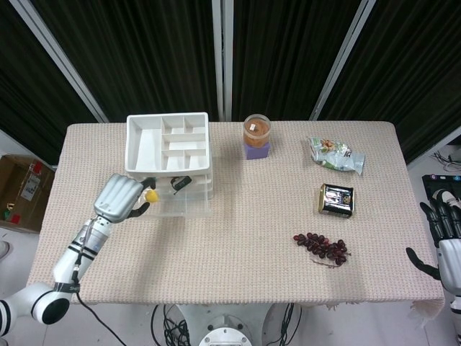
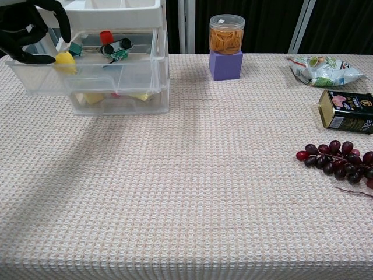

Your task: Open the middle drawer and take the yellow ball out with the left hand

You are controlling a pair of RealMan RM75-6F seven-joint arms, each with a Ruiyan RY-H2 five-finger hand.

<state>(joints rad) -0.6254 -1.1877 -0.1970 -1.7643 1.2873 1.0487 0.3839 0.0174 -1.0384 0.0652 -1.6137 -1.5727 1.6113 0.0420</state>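
Yellow ball (image 2: 64, 60): small, bright yellow, slightly lumpy; lay at the left front corner of the middle drawer (image 2: 111, 79), not lifted.
Middle drawer: clear plastic, pulled out toward the bench (image 2: 192, 175) front; also held small items (image 2: 113, 48), black, green and red, near its back.
Lower drawer (image 2: 116, 100): shut; yellow and red pieces showed through its wall.
Organizer top tray (image 1: 167, 141): white, divided compartments, contents not discernible.
Left hand (image 2: 29, 29): over the drawer's left end, fingers curled down around the ball, fingertips beside it; a firm hold could not be confirmed.
Right hand (image 1: 445, 234): off the bench's right edge, fingers spread, holding nothing.
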